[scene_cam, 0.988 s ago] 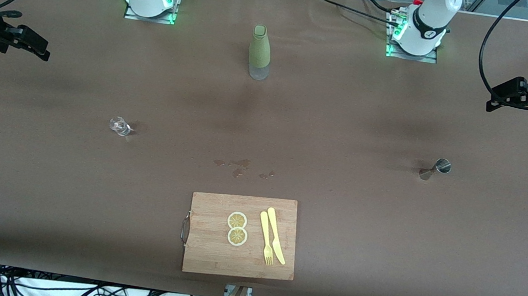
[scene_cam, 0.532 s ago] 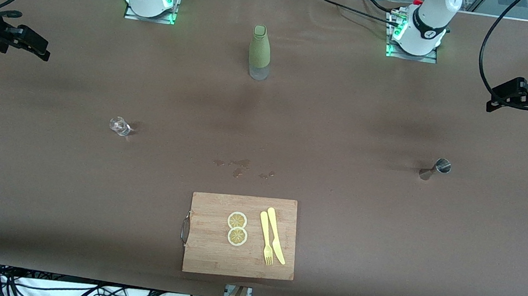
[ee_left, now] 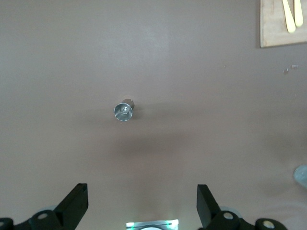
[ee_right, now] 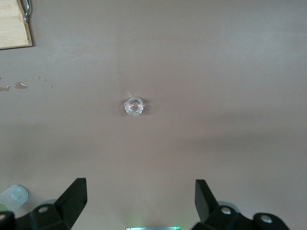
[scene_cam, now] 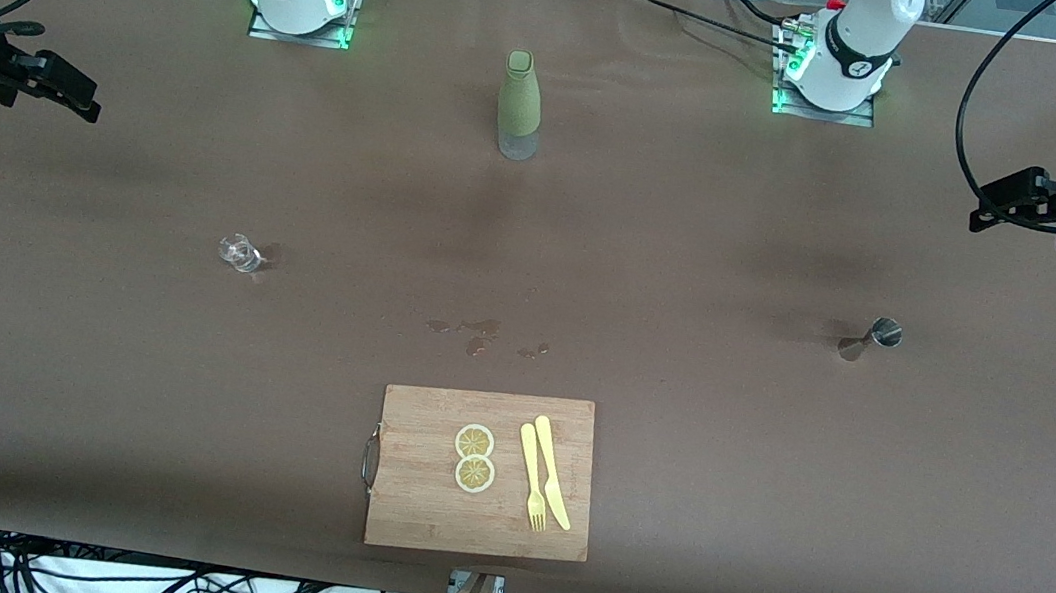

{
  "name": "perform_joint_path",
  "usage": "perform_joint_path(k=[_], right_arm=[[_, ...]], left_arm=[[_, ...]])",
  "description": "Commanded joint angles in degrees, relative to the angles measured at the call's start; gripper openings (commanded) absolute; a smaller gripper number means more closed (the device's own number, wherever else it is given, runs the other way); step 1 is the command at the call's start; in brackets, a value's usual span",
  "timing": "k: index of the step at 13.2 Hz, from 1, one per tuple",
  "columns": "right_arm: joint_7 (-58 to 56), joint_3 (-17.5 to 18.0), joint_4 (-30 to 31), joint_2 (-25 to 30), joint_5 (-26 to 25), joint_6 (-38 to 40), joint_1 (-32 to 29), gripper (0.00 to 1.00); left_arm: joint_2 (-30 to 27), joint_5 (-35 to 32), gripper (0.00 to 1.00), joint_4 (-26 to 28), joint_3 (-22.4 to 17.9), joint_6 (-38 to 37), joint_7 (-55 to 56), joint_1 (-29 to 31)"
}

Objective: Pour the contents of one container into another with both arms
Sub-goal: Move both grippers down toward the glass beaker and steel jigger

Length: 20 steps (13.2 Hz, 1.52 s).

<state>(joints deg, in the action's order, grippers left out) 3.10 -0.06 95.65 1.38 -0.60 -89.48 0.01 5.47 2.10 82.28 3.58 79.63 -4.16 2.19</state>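
The right gripper (scene_cam: 74,95) is hanging high over the right arm's end of the table (scene_cam: 77,362), its fingers (ee_right: 76,194) spread wide and holding nothing. In the right wrist view the same gripper (ee_right: 139,201) is looking straight down at the glass (ee_right: 134,106), which is sitting upright on the brown table with bare surface all around it. In the front view the glass (scene_cam: 238,252) is standing toward the right arm's end, well apart from everything else.

The bottle (scene_cam: 518,104) is standing upright midway between the two arm bases, green above and clear at the bottom. Nearer the front camera a few wet spots (scene_cam: 481,337) are lying on the table, and nearer still the board (scene_cam: 422,505) is carrying two lemon slices (scene_cam: 474,457) touching each other, with a yellow fork (scene_cam: 532,478) and knife (scene_cam: 551,471) side by side next to them.

The jigger (scene_cam: 870,339) is standing toward the left arm's end, apart from the rest. The left wrist view is showing it (ee_left: 123,110) from above, alone on the table.

The left gripper (scene_cam: 1003,199) is hanging high over the left arm's end of the table; its fingers (ee_left: 76,201) are standing wide apart and empty, as the left wrist view shows around that gripper (ee_left: 142,206).
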Motion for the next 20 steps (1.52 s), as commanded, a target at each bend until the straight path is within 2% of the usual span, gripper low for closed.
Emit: perform_joint_path(k=[1,3,5,7,9,11,13,14,20], right_arm=[[-0.64,0.06,0.41,-0.32,1.47,-0.43,-0.36,1.00],[-0.82,-0.11,-0.38,-1.47,1.56,-0.08,-0.63,1.00],[-1.86,-0.20,-0.46,-3.48,1.56,-0.08,-0.72,1.00],[-8.95,-0.55,-0.47,-4.19,1.65,-0.08,-1.24,1.00],[-20.19,-1.08,-0.47,-5.77,2.96,-0.17,-3.52,1.00],[-30.39,-1.70,-0.47,-7.87,7.87,-0.17,-7.55,1.00],[-40.58,-1.70,-0.47,-10.42,9.64,-0.69,-11.07,1.00],[-46.03,-1.78,-0.47,-11.91,11.13,-0.96,-12.48,1.00],[-80.82,-1.96,-0.47,-22.54,27.90,-2.98,-20.83,1.00]], left_arm=[[1.81,3.50,1.00,-0.36,-0.33,-0.17,-13.28,4.29],[4.71,9.22,1.00,0.07,-1.20,-0.17,-21.46,9.40],[6.21,10.64,1.00,0.60,-4.10,-0.35,-29.20,9.32],[8.05,12.22,1.00,0.86,-5.67,-0.79,-36.50,10.37],[11.55,18.52,1.00,2.27,-10.58,-3.50,-44.14,11.42],[17.61,24.68,1.00,2.71,-15.16,-6.66,-53.71,13.79],[21.40,28.12,1.00,5.07,-17.72,-6.94,-66.88,15.55],[23.16,30.31,1.00,6.30,-18.08,-6.94,-73.12,17.13],[36.78,43.76,1.00,9.30,-18.17,-6.50,-109.77,23.55]])
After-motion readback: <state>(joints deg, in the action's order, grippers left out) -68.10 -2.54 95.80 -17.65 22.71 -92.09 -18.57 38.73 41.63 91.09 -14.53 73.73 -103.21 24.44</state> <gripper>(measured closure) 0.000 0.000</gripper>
